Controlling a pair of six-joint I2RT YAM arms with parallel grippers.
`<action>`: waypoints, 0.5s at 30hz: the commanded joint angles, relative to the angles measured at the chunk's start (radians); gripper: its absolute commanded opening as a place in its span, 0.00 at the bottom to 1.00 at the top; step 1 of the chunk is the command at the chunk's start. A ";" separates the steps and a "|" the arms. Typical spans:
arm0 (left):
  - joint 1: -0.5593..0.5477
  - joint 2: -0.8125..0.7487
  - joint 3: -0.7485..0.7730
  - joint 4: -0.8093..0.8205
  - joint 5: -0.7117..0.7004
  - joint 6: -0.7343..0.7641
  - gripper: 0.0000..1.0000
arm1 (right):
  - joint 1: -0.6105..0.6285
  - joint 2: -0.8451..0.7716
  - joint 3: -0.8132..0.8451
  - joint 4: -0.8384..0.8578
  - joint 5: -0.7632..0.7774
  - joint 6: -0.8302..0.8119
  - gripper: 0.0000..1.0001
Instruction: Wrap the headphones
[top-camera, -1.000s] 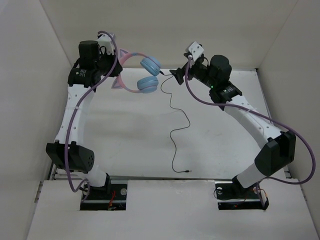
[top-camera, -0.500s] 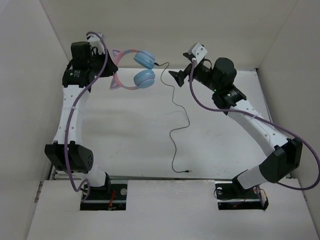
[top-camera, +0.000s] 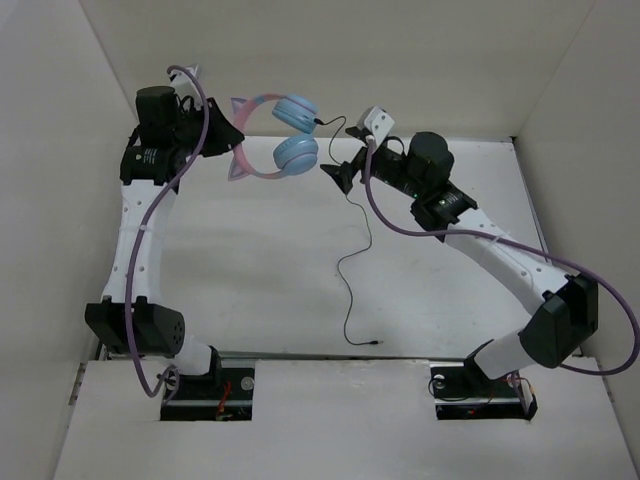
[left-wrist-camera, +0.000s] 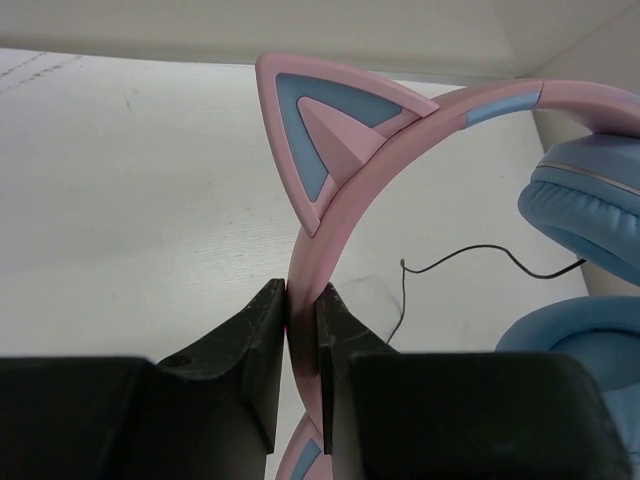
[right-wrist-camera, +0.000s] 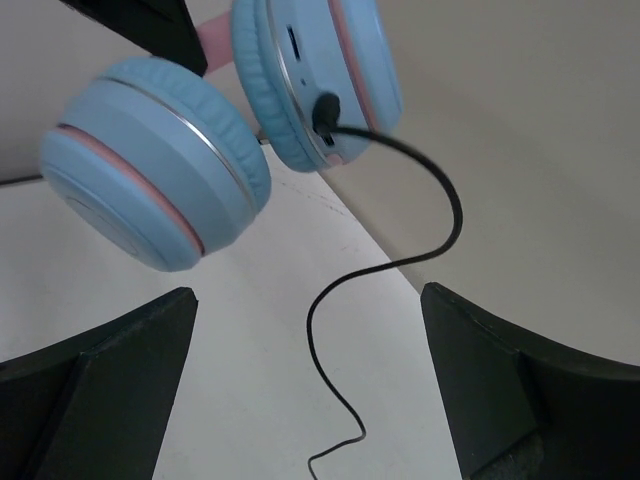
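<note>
**Ahead of my right pincer (right-wrist-camera: 308, 300): the thin black cable (right-wrist-camera: 457, 215)**

My left pincer (left-wrist-camera: 300, 305) is clamped on the pink cat-ear band of the blue-cupped headphones (top-camera: 296, 155), above the white desk (top-camera: 250, 260). My right pincer gapes wide, empty. The cable drops from the farther cup's jack, running down between its fingers (right-wrist-camera: 100, 370). This arm is nearer.

headband (left-wrist-camera: 345, 190) lower part hidden, ear cups (left-wrist-camera: 590, 205) cropped at edge

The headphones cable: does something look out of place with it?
Yes. The thin black cable is entirely unwrapped: it hangs from one ear cup of the headphones, which the left gripper holds by the pink headband, and trails loosely across the table. The open right gripper is not gripping it.
</note>
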 joint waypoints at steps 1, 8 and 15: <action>0.009 -0.093 0.040 0.110 0.088 -0.090 0.00 | -0.012 0.003 -0.002 0.083 0.019 0.052 1.00; 0.026 -0.108 0.068 0.134 0.167 -0.163 0.00 | -0.025 0.005 -0.078 0.122 0.028 0.031 1.00; 0.035 -0.122 0.065 0.162 0.253 -0.226 0.00 | -0.041 0.005 -0.137 0.219 0.045 -0.001 1.00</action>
